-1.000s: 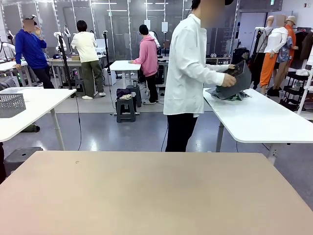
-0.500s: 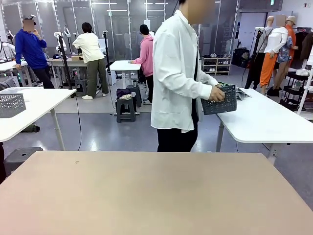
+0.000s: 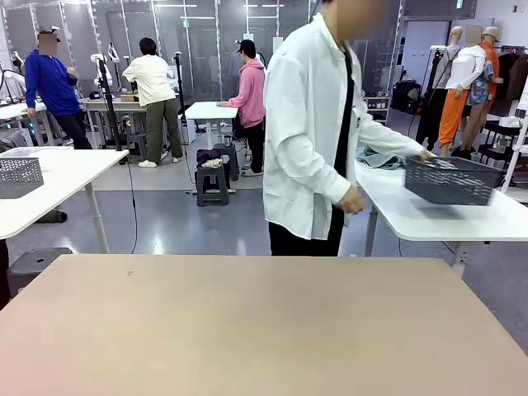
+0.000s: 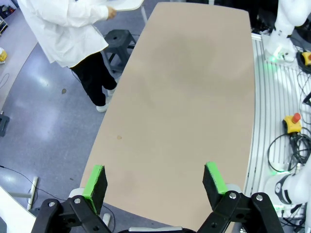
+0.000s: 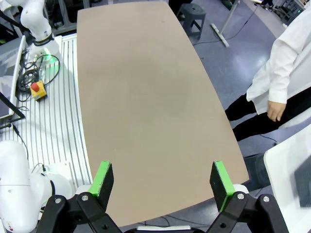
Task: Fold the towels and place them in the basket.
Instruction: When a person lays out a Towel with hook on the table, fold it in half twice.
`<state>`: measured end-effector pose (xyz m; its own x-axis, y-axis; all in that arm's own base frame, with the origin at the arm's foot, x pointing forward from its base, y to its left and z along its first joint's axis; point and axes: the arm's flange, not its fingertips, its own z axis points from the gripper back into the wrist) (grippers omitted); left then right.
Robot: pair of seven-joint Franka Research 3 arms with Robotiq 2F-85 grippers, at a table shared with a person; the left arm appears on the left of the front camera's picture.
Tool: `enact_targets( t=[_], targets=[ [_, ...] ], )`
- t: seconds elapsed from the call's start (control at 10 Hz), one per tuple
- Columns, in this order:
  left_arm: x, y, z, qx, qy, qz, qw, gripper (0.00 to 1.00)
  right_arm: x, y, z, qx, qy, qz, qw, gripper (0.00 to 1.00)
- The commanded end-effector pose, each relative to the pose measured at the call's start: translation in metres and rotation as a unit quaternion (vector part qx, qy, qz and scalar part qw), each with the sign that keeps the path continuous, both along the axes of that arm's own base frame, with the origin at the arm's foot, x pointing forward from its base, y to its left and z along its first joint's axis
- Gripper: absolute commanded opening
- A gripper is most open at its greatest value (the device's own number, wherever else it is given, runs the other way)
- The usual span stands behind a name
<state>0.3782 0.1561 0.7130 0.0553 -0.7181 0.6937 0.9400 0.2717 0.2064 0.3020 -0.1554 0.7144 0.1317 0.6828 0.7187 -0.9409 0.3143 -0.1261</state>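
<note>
My left claw [image 4: 154, 180] and right claw [image 5: 162, 180] hang spread above my counter [image 3: 264, 322]. The basket [image 3: 450, 180] sits on the neighbouring white counter [image 3: 429, 221], by the person's hand [image 3: 426, 155]. I'd hold off, claws wide, until it arrives.

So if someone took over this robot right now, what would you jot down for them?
Left gripper: open, holding nothing, above the beige table.
Right gripper: open, holding nothing, above the same table.
Basket: on the white side table, with the person's hand at its rim.
Greenish cloth lies on that side table; can't tell whether it includes a towel.
Done: no folding visible.
Left: get towels and basket to the beige table, fold both towels, place them in the basket.
</note>
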Motion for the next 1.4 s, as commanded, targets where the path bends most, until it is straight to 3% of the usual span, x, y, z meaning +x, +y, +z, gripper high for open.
enact_targets(
  t=[0.0, 1.3],
  targets=[
    [-0.0005, 0.0002, 0.0007, -0.004, -0.002, 0.000, 1.000, 1.00, -0.0016, 0.0011, -0.0005, 0.003, -0.003, 0.002, 1.000, 1.00],
    [-0.0005, 0.0002, 0.0007, -0.004, -0.002, 0.000, 1.000, 1.00, -0.0016, 0.0011, -0.0005, 0.003, -0.003, 0.002, 1.000, 1.00]
  ],
)
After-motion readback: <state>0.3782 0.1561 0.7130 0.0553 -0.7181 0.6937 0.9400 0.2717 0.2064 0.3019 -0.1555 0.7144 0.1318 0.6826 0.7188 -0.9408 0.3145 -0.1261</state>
